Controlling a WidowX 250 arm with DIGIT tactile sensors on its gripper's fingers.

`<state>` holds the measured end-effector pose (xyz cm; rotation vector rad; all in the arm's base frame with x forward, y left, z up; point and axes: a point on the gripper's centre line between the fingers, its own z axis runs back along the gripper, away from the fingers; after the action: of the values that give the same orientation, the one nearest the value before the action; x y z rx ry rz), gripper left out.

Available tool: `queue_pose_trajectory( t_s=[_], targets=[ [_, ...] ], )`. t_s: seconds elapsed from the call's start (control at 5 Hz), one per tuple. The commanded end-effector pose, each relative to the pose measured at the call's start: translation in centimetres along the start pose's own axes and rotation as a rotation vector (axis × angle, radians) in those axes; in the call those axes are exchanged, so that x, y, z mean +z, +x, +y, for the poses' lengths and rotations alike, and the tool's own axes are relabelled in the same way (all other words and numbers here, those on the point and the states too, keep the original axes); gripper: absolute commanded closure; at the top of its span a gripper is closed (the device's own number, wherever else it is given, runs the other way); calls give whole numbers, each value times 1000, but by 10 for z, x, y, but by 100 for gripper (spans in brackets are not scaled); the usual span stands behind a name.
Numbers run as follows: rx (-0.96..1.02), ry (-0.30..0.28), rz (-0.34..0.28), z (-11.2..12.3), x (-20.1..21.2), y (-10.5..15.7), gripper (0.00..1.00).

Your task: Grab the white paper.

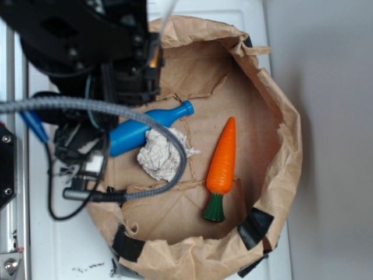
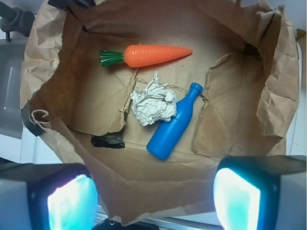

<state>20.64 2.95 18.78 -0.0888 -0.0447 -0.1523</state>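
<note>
Crumpled off-white paper wad [image 2: 153,103], no clear long axis, touching blue plastic bottle [image 2: 174,122]; well beyond spread-open, empty gripper [image 2: 153,199]

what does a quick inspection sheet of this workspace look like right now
surface: brown paper bag opened out into a shallow basin with crumpled walls, black tape on its rim, resting on a white tabletop
job's things: white paper, a crumpled wad in the middle of the bag, touching the blue bottle, not gripped
clutter: blue bottle lying on its side; toy carrot lying apart from the wad
grippers: gripper open, above the bag's near wall, holding nothing; its fingers are well apart
cables: grey braided cable arcs over the wad in the exterior view; thin black cable hangs in a loop above the tabletop
surroundings: grey surface beside the tabletop; metal frame at the other edge
</note>
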Motion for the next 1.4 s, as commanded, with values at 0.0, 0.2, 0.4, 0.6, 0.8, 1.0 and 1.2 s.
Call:
queue_pose_trajectory(
  t_s=[0.0,0.2,0.4,0.6,0.8,1.0,1.2],
  targets=[
    [10,62,-20,8,-35,57,0],
    [-28,64,-15,9,-62,70,0],
    [-176,20,-87,-1,-78,50,0],
    [-201,47,-149,6,-95,39,0],
    [-201,47,-149,6,-95,39,0],
    [-201,47,-149,6,-95,39,0],
    [-417,-44,-91,10,-105,50,0]
  ],
)
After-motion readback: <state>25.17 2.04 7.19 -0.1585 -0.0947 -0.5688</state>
